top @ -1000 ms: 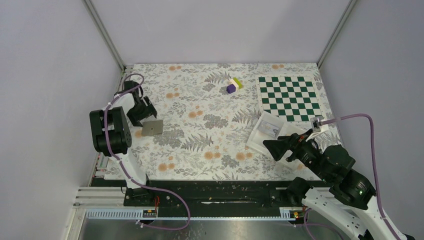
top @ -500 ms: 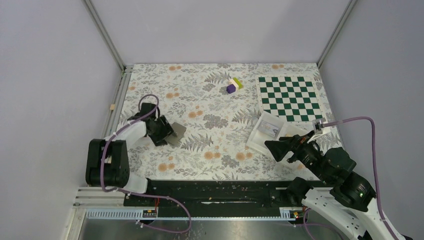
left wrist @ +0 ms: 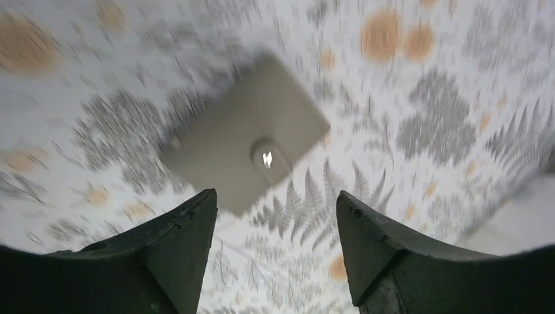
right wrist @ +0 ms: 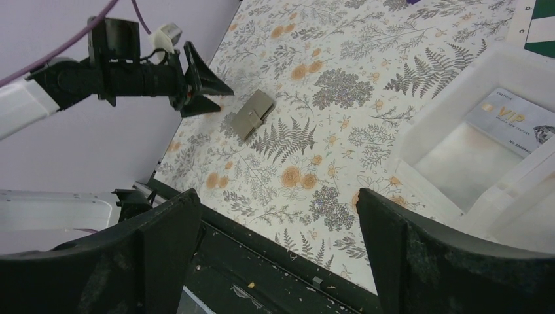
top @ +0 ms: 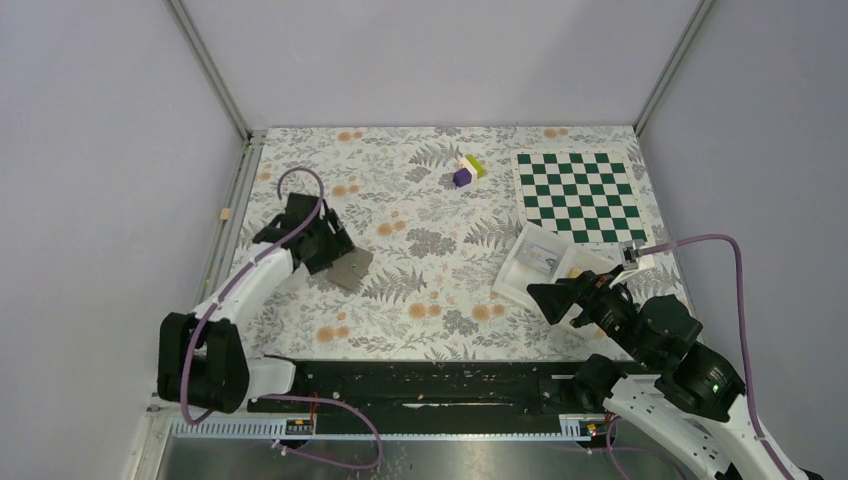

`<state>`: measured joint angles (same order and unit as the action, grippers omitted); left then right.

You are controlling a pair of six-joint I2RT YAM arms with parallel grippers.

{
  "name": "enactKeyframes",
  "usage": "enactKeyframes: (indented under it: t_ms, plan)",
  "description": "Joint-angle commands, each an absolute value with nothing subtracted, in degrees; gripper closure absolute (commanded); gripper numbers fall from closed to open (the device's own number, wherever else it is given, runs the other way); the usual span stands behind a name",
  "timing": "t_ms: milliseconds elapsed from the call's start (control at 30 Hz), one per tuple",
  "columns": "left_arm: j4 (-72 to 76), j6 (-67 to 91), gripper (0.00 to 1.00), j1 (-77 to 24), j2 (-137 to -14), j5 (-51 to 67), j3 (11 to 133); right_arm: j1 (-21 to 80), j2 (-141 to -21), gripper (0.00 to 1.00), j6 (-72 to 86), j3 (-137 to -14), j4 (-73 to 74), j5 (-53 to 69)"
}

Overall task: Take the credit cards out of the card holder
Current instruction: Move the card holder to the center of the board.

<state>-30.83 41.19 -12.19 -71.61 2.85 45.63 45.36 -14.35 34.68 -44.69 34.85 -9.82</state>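
Observation:
The card holder point(top: 351, 269) lies closed on the floral cloth, grey side up, with a round snap on top. It also shows in the left wrist view point(left wrist: 245, 134) and the right wrist view point(right wrist: 252, 114). No cards show in it. My left gripper point(top: 335, 252) is open and empty, hovering just back-left of the holder point(left wrist: 275, 203). My right gripper point(top: 540, 298) is open and empty point(right wrist: 276, 196), raised near the front right, far from the holder. A light grey card marked VIP point(right wrist: 517, 121) lies in a white tray.
The white divided tray point(top: 515, 275) stands at the right, just ahead of my right gripper. A green-and-white chessboard mat point(top: 575, 195) lies behind it. Small purple and yellow blocks point(top: 466, 172) sit at the back middle. Walls close in on the left, back and right.
The left arm has moved to the right and risen over the cloth. The card holder has shifted right and turned. The right arm has barely moved.

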Motion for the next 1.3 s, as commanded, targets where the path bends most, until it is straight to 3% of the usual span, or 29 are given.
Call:
enactKeyframes:
  t_ms: [0, 200, 400, 800, 1267]
  plan:
    - [-32.7, 35.03, 0.33, -7.02, -79.77, -3.21, 54.27, 45.66, -15.14, 0.05, 35.96, -44.47, 33.62, -9.61]
    - [-33.8, 32.87, 0.34, -4.22, -90.54, -2.56, 62.06, 45.7, -14.69, 0.05, 35.78, -44.71, 33.5, -9.04]
    - [-34.08, 33.29, 0.37, -3.52, -94.63, -0.43, 62.1, 45.7, -14.6, 0.05, 35.59, -44.92, 34.06, -9.12]
    - [-25.07, 35.7, 0.39, -6.74, -88.39, 9.25, 49.64, 45.71, -15.95, 0.05, 35.09, -44.49, 33.4, -9.23]
    - [-16.64, 43.87, 0.48, -20.7, -82.56, 13.7, 39.0, 45.7, -17.86, 0.06, 38.05, -40.39, 33.03, -8.53]
